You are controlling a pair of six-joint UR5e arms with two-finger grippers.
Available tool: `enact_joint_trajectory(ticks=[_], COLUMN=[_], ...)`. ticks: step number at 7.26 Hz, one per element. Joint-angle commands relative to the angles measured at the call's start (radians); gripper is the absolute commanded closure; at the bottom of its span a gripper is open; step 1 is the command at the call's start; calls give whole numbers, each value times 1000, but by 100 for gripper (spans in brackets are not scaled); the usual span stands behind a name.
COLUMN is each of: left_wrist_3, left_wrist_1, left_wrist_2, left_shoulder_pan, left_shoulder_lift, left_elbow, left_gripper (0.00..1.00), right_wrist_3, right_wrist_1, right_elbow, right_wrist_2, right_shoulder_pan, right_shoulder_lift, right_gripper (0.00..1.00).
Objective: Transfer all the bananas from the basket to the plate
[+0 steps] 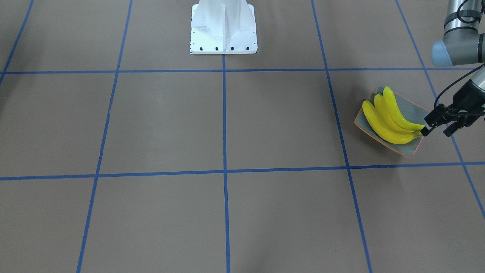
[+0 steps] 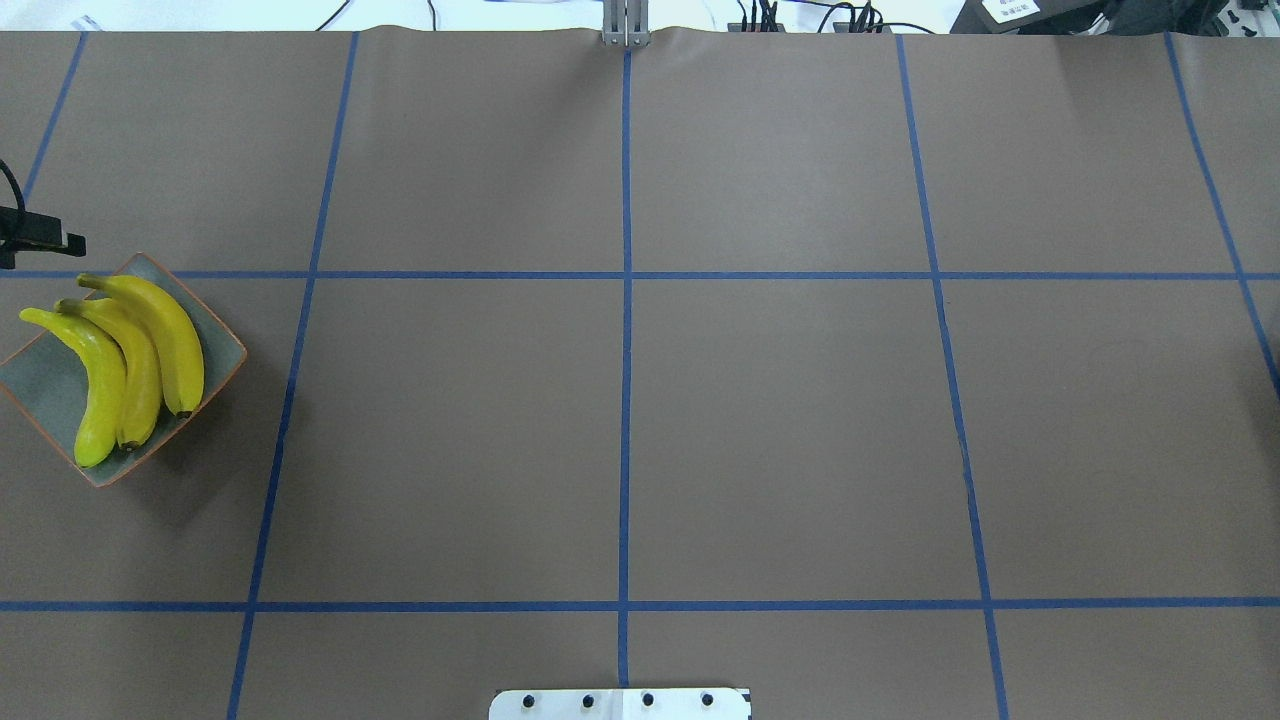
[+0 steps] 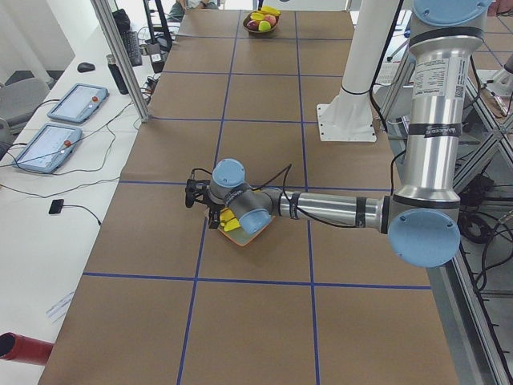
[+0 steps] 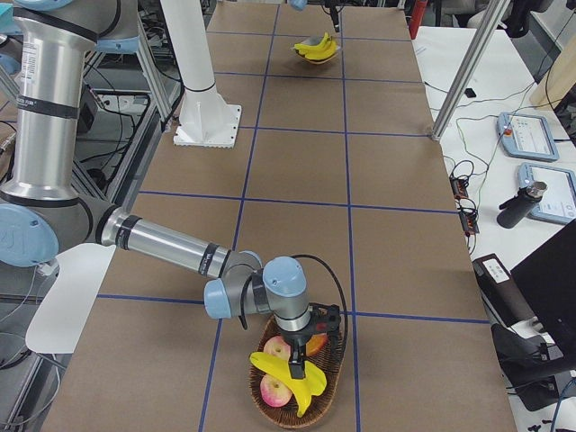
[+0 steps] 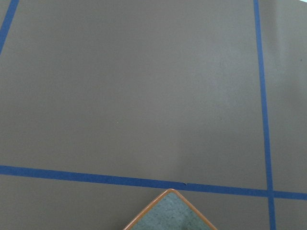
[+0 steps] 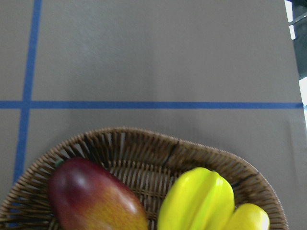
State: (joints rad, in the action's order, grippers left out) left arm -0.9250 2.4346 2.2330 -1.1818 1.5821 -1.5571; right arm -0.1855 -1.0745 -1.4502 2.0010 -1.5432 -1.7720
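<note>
Three yellow bananas [image 1: 386, 121] [image 2: 130, 360] lie side by side on the grey-green plate [image 1: 413, 109] [image 2: 40, 375] with an orange rim, at the table's left end. My left gripper [image 1: 436, 131] hovers at the plate's outer corner, open and holding nothing, one fingertip close to the banana tips. Its wrist view shows only a plate corner [image 5: 170, 215]. At the other end, my right gripper [image 4: 301, 364] hangs over the wicker basket [image 4: 335, 378] [image 6: 144, 148], close to a yellow fruit. It is open, and that fruit is a banana.
The basket holds a red-yellow mango [image 6: 91, 199], yellow bananas and apples [image 4: 274, 391]. The white robot base [image 1: 223, 28] stands mid-table at the robot's side. Tablets and cables lie on a side bench [image 4: 531, 135].
</note>
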Motion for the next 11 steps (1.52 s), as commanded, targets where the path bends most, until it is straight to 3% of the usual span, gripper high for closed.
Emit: enact_joint_trajectory(ticks=[1,3,4,9,11], left_wrist_3=[-2,0,0,6,6], left_wrist_1=[14,26,27,34,35], left_wrist_2=[-27,-44,-44,-78,-78], left_shoulder_pan=[1,2,2,5,7], left_shoulder_lift=[-19,-37,-37,-37,-37], left_elbow=[-27,-46,-47,-47,-44], left_gripper=[0,0,0,0,0], right_wrist_3=[122,138,136,-107,-107], right_wrist_1=[-150,-516,-560,-539,-495], right_elbow=[-22,-55,-38,50,108], right_wrist_2=[-56,-6,-14,-30,-33], right_shoulder_pan=[2,-21,-21,-20,-11], right_shoulder_lift=[-1,153,175,173,174], right_gripper=[2,2,2,2,2])
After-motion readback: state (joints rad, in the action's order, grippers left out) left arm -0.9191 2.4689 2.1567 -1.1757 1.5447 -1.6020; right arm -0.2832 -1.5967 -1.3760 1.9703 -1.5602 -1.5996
